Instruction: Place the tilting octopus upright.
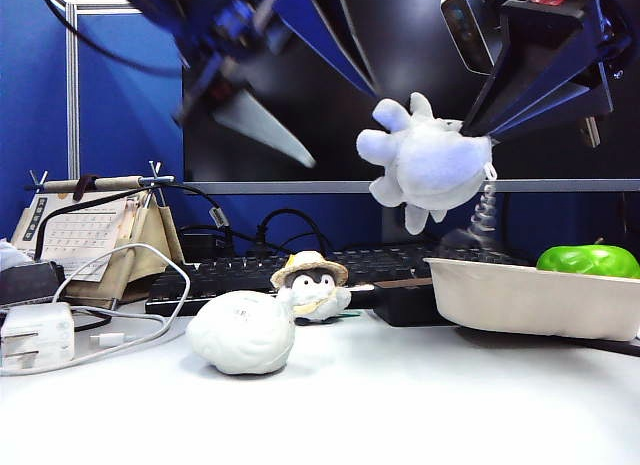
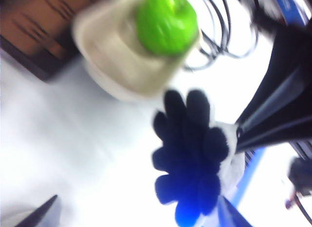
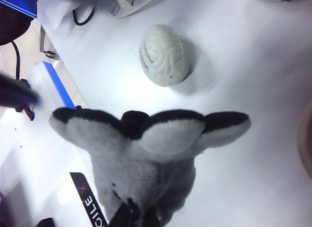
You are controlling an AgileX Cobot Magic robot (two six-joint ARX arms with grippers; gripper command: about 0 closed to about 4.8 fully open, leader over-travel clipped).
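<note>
The octopus (image 1: 432,163) is pale grey, and its arms are dark underneath. The brain-shaped lump (image 1: 243,332) is white with wiggly lines. The little penguin (image 1: 311,287) wears a straw-yellow hat. A bright green apple (image 1: 588,260) sits in a cream tray (image 1: 520,297). The worktop (image 1: 400,405) is white.

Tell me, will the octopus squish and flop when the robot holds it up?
Probably. The octopus looks plush, so the shut right gripper likely pinches into its head. Its stubby tentacles splay loosely in mid-air, so it seems light. The open left gripper hangs apart.
</note>
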